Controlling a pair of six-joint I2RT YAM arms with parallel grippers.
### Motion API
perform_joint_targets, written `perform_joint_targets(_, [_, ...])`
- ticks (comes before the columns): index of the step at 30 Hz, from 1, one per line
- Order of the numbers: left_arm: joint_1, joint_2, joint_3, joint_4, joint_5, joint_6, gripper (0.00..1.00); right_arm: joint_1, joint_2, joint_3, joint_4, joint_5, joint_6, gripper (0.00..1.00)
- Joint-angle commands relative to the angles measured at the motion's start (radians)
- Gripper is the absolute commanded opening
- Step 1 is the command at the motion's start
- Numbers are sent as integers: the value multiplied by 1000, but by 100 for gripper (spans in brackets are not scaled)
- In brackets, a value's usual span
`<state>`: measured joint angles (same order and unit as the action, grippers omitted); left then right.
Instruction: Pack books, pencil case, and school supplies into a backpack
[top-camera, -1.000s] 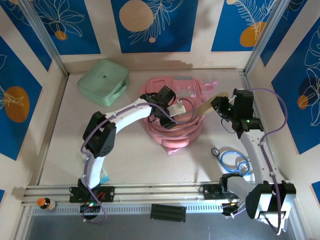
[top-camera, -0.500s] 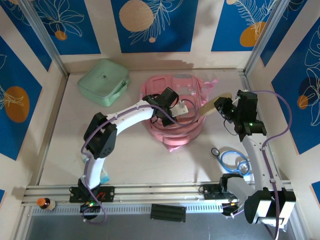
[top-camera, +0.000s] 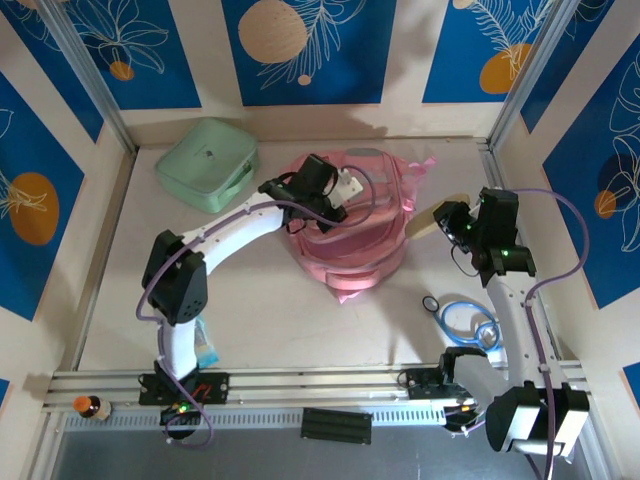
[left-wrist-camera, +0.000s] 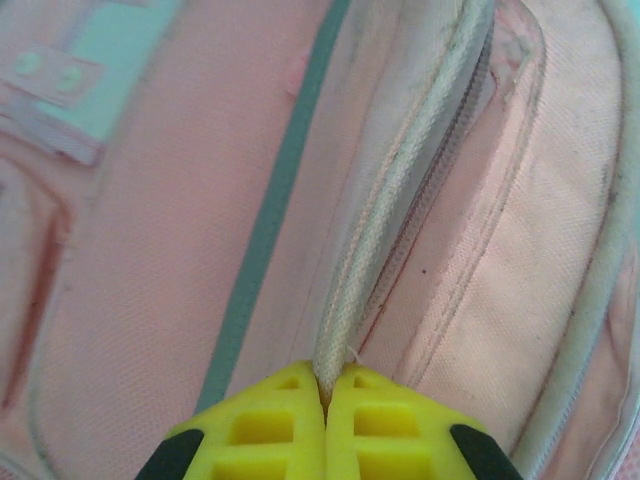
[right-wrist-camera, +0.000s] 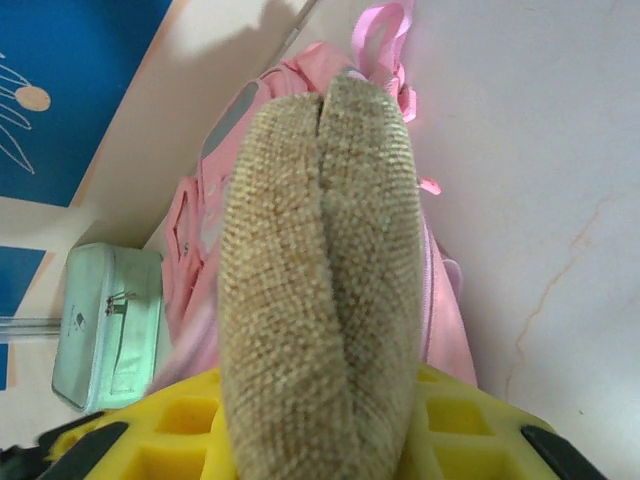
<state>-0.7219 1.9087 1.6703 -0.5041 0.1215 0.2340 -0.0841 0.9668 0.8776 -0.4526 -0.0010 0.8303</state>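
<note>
Left gripper (left-wrist-camera: 325, 385) pinches backpack (top-camera: 350, 255) zip edge, likely holding mouth open. Right gripper (top-camera: 453, 222) clamps pencil case (right-wrist-camera: 320, 270) just beside backpack; next: insert case.

The pale table (top-camera: 260, 320) carries the backpack (top-camera: 355, 255), a mint-green case (top-camera: 205, 165) and a blue stethoscope (top-camera: 468, 318).

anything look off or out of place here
Nothing spilled or damaged. The backpack lies slumped on the table, one piped seam pinched by the left gripper; the pencil case hangs in the right gripper beside it, not yet inside.
</note>
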Motion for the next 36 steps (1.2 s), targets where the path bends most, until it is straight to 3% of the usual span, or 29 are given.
perform_joint_targets(1, [22, -64, 19, 118, 11, -114, 0, -7, -31, -26, 10, -13, 27, 23])
perform_joint_targets(7, [18, -10, 166, 99, 141, -206, 0, 25, 29, -119, 205, -225, 173, 23])
perform_joint_targets(12, [10, 54, 281, 113, 179, -293, 0, 87, 146, -196, 506, -319, 366, 23])
perform_joint_targets(18, [4, 88, 327, 133, 175, -347, 0, 203, 331, -153, 708, -205, 447, 23])
perform_joint_targets(25, [4, 96, 324, 126, 167, -372, 0, 244, 604, -67, 933, -151, 531, 24])
perform_joint_targets(28, [4, 101, 324, 125, 159, -382, 0, 256, 705, -23, 1023, -151, 526, 31])
perform_joint_targets(30, [5, 105, 330, 122, 156, -388, 0, 241, 744, 15, 970, -208, 570, 41])
perform_joint_targets(33, [7, 107, 332, 108, 149, -389, 0, 233, 711, -18, 894, -206, 576, 61])
perform_joint_targets(36, [10, 111, 325, 108, 155, -393, 0, 219, 636, -47, 735, -206, 533, 65])
